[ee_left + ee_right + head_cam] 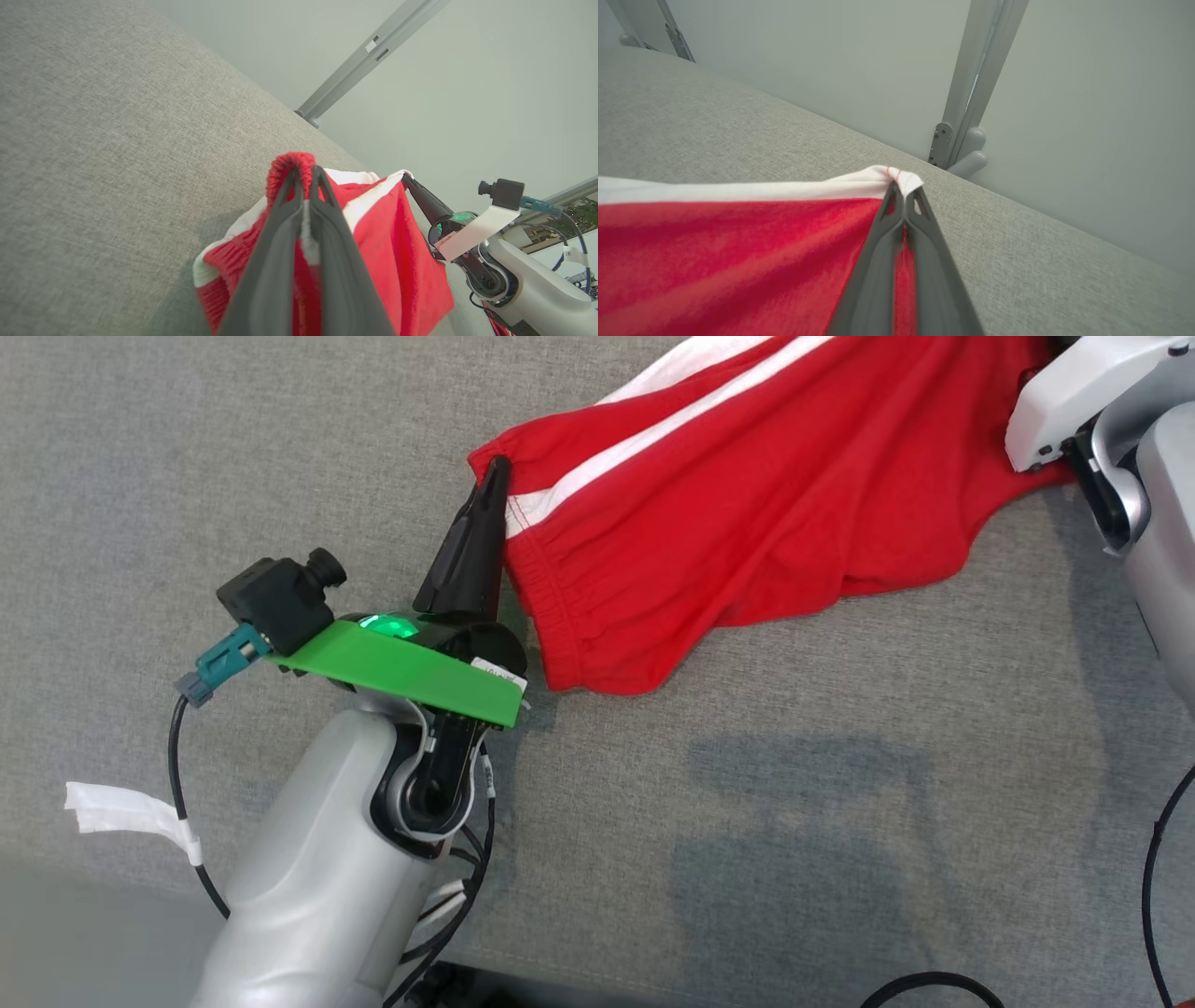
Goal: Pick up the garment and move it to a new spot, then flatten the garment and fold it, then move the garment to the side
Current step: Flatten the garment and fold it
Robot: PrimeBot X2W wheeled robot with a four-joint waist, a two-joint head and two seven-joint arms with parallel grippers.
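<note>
The red garment (747, 504) with white side stripes hangs stretched between my two grippers over the grey fabric surface (840, 803), its lower folds sagging onto the surface. My left gripper (495, 471) is shut on the gathered elastic waistband corner (299, 161). In the left wrist view my right gripper (407, 179) pinches the garment's other corner. The right wrist view has the right gripper (902, 189) shut on a white-edged corner, with red cloth (714, 252) spreading away to the left. In the head view the right gripper's fingers are out of frame.
A pale wall and a metal post (971, 84) stand just beyond the surface's far edge. A black cable (1153, 859) loops at the lower right, and a white tape tag (121, 812) hangs by my left forearm. Bare grey fabric spreads left of and below the garment.
</note>
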